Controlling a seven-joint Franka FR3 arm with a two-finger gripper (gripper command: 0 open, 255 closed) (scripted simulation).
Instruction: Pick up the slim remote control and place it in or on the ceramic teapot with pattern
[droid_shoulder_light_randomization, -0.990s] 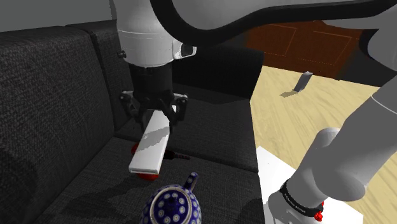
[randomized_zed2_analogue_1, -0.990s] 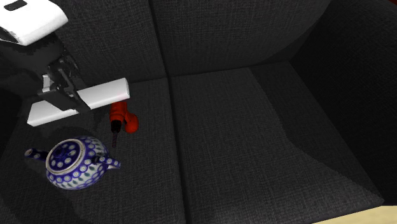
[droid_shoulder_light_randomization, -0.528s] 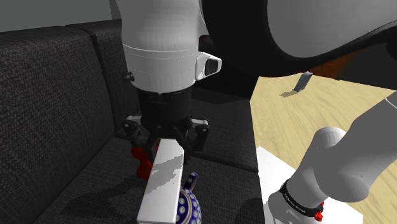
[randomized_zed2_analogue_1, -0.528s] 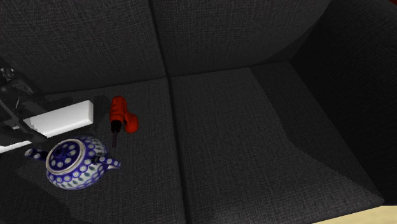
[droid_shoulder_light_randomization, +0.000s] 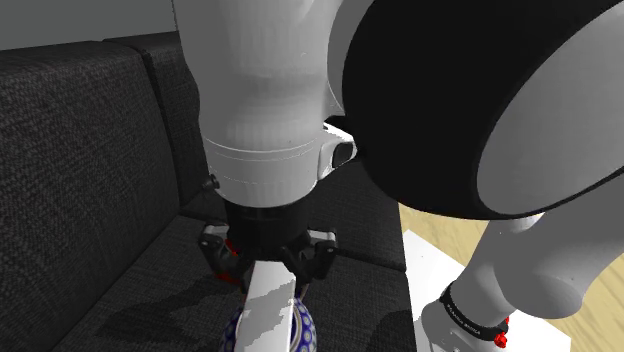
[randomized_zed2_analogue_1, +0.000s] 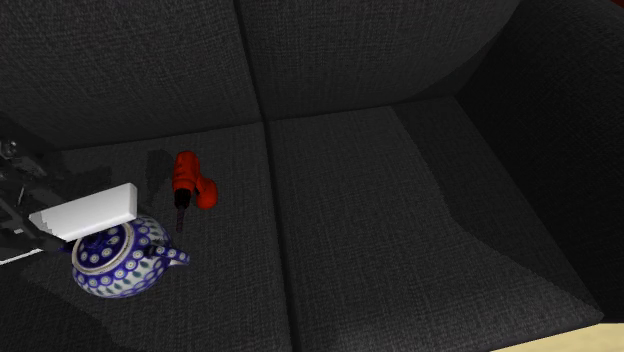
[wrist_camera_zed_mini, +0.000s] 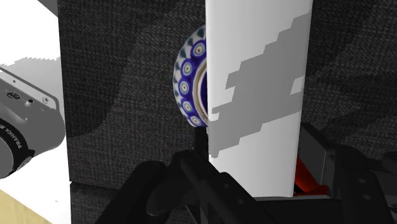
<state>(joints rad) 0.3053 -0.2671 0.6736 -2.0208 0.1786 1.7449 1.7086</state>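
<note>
Remote (wrist_camera_zed_mini: 254, 83): I'd judge it a light, stiff, smooth slab that could slip or pivot, best pinched across its narrow width. Jaws are clamped on its near end, and the rest sticks out ahead, over the teapot (randomized_zed2_analogue_1: 115, 262) on the sofa (randomized_zed2_analogue_1: 400, 200). Can't tell if it touches the teapot.

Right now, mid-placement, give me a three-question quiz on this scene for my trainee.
1. True or false: the fingers are shut on the white remote.
2. The remote hangs over: A the blue dotted teapot, B the floor, C the stand.
3. What colour is the tool lying on the sofa beside the teapot?
Key: 1 true; 2 A; 3 red.
</note>
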